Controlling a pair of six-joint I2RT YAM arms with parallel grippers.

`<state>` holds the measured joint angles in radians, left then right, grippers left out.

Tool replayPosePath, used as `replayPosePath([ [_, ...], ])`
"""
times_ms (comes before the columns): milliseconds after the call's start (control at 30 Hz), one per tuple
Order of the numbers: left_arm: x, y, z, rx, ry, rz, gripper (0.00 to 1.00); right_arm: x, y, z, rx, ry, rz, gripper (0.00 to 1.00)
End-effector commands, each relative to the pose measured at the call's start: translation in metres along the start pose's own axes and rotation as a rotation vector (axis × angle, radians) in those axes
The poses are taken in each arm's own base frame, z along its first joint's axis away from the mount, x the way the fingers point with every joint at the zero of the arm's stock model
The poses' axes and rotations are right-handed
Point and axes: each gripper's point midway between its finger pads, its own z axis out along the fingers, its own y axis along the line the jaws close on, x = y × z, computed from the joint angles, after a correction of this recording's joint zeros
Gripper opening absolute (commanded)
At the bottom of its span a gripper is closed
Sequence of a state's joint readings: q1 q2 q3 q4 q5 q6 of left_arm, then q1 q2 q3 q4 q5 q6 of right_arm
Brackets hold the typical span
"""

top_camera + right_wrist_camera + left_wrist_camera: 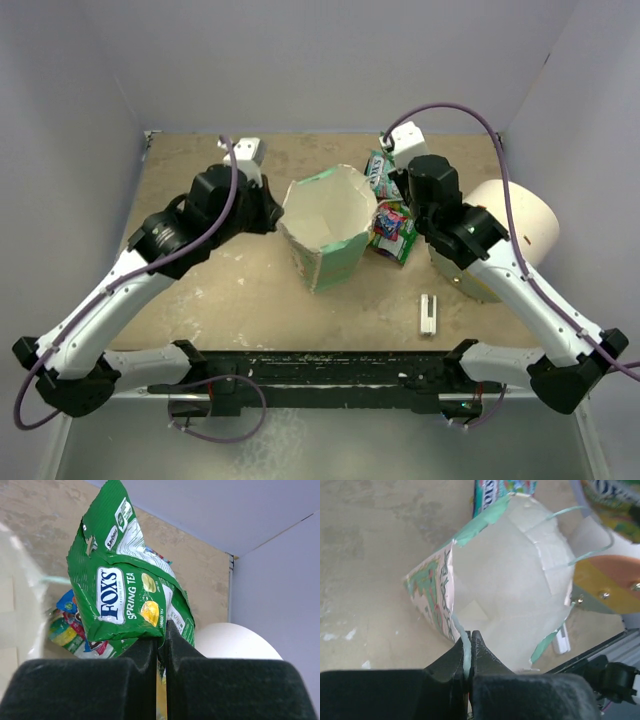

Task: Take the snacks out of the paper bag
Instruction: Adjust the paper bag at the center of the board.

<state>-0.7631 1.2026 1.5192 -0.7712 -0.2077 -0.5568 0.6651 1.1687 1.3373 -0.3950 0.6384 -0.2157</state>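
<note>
The mint-green paper bag (325, 228) stands tilted in the middle of the table, and its open mouth shows only white paper inside. My left gripper (272, 212) is shut on the bag's left handle; the handle runs up between the fingers in the left wrist view. My right gripper (398, 186), just right of the bag, is shut on the lower edge of a green snack packet (125, 590) with white lettering. Below it on the table lie more snacks (393, 230), among them a pink and blue packet (67, 627).
A big cream cylinder (520, 225) with an orange end (615, 575) lies at the right, close behind my right arm. A small white stick (428, 313) lies near the front edge. Grey walls close in the table on three sides.
</note>
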Motion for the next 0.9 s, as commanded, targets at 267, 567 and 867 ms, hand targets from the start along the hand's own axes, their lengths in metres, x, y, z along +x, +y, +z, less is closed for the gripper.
replayPosePath([
  [267, 0.073, 0.088, -0.058, -0.261, 0.038, -0.148, 0.00, 0.005, 0.001, 0.036, 0.022, 0.037, -0.050, 0.00],
  [567, 0.063, 0.080, -0.065, -0.227, 0.021, -0.168, 0.13, 0.037, 0.039, 0.077, -0.027, 0.124, -0.182, 0.00],
  [867, 0.042, 0.067, -0.076, -0.168, -0.023, -0.175, 0.55, 0.075, 0.056, 0.093, -0.011, 0.239, -0.213, 0.00],
])
